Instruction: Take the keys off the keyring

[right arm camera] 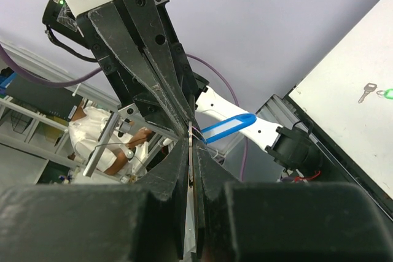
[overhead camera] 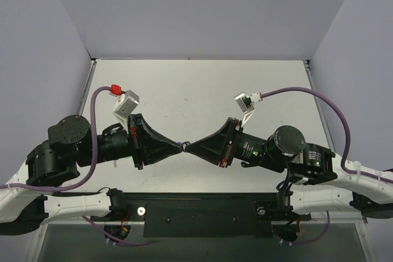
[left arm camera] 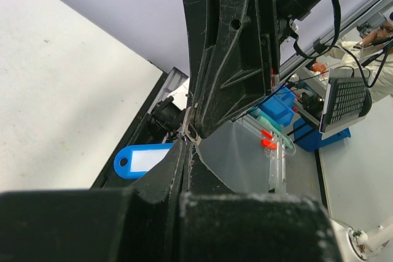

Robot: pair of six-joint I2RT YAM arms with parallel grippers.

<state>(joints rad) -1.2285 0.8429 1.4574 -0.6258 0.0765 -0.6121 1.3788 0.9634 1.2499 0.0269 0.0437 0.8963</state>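
My two grippers meet tip to tip above the middle of the table (overhead camera: 202, 90). The left gripper (overhead camera: 178, 146) is shut on the keyring's thin ring (left arm camera: 191, 132). The blue tag (left arm camera: 138, 159) hangs free beside its tips (left arm camera: 186, 144). The right gripper (overhead camera: 188, 147) is shut on the small silver key (right arm camera: 191, 136), which shows edge-on between its fingers (right arm camera: 191, 145). The blue tag also shows in the right wrist view (right arm camera: 227, 127), sticking out to the right of the tips. In the top view only a speck of blue (overhead camera: 180, 145) shows between the grippers.
A second silver key (right arm camera: 367, 92) beside a green tag (right arm camera: 387, 94) lies on the white table, seen clearly only in the right wrist view. Grey walls close the table at the back and sides. The black base rail (overhead camera: 196, 213) runs along the near edge.
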